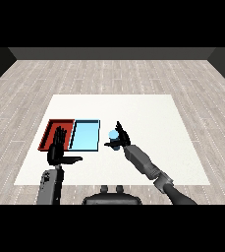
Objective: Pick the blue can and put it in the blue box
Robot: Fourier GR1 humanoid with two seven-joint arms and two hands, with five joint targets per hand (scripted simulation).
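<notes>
The right hand curls round the blue can, thumb pointing toward nine o'clock and fingers rising toward twelve. Most of the can is hidden behind the hand; only its pale top and a sliver of its side show, so I cannot tell whether it stands on the desk. At nine o'clock from the can, just beside it, lies the light blue tray, touching the red tray beyond. The left hand holds nothing, fingers straight, over the red tray's middle and near edge.
</notes>
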